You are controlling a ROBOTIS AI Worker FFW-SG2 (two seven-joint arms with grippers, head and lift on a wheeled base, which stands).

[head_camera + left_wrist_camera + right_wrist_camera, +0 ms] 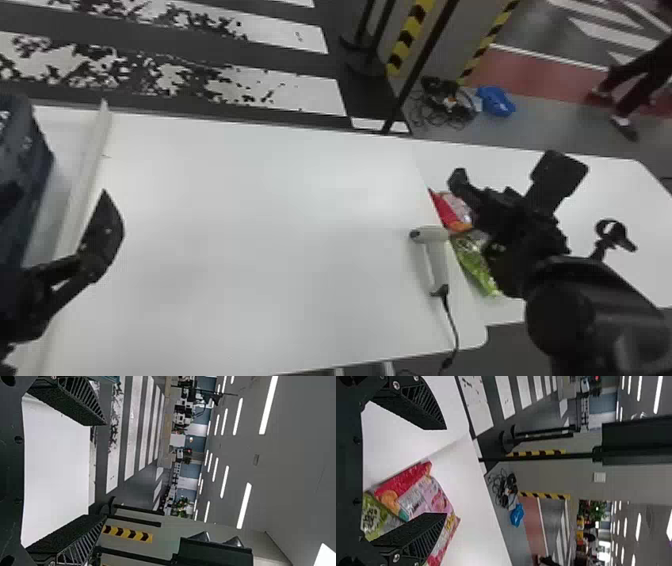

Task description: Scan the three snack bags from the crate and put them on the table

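Above the right-hand table, my right gripper (507,175) stands open over the snack bags; in the right wrist view the gripper (445,471) has nothing between its fingers. A red bag (445,210) and a green bag (472,262) lie partly under it, beside the table seam. The right wrist view has the red bag (405,479), a pink-and-silver packet (425,496) against it and the green bag (373,516). A white scanner (436,252) lies left of them. My left gripper (102,232) is at the left; in its wrist view the gripper (105,470) is open and holds nothing.
A bulky dark blue object (25,165) stands at the left edge, beside a raised pale strip (87,175). The white table (250,225) lies between the arms. The scanner's cable (454,325) runs off the front edge. Black posts stand behind the tables.
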